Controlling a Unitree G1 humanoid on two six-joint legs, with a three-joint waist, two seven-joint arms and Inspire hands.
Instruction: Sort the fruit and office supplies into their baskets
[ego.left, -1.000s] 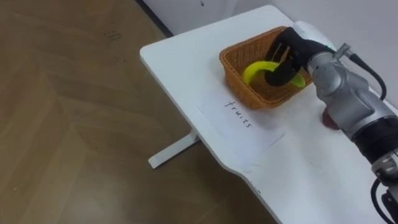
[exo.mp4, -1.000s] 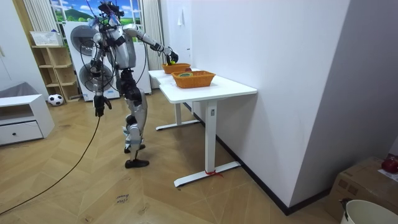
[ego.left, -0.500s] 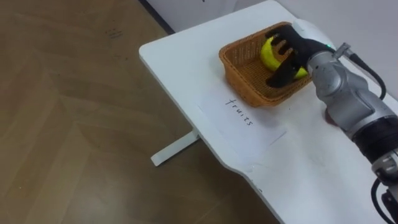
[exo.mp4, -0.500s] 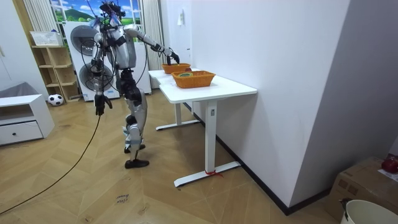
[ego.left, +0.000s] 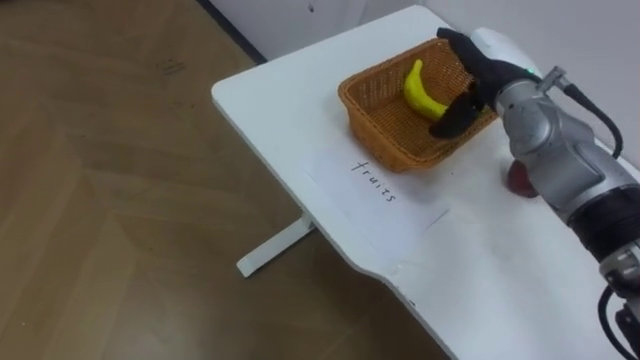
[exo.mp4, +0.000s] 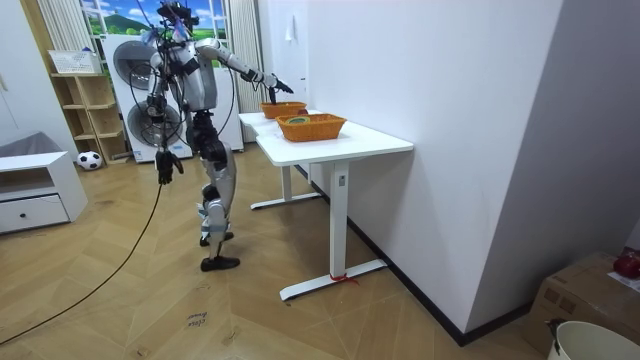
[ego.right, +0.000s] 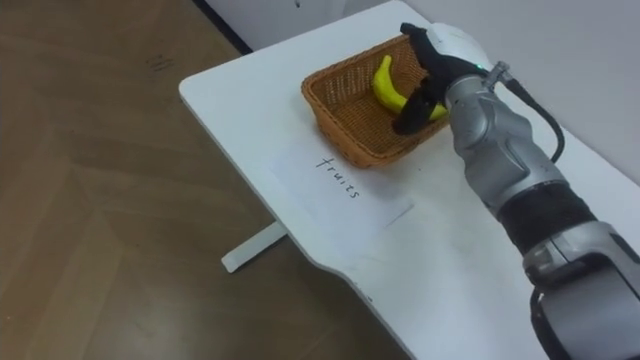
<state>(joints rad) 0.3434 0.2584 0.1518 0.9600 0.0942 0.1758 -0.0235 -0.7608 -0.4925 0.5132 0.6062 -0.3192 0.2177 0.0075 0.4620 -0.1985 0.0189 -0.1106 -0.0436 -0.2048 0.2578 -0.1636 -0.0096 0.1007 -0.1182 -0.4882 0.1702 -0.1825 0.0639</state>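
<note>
Change since half a second ago: right hand no longer wraps the banana; its fingers are spread, open and empty, over the far rim of the fruit basket, and the banana lies loose inside the basket near that rim. Left hand hangs at the robot's side, well apart from the basket; it is open. Judgement: this fruit is sorted, and a red item on the desk just beside the basket, part hidden by the forearm, looks a likely next pick.

Red thing half behind right arm, table cut off at right
</note>
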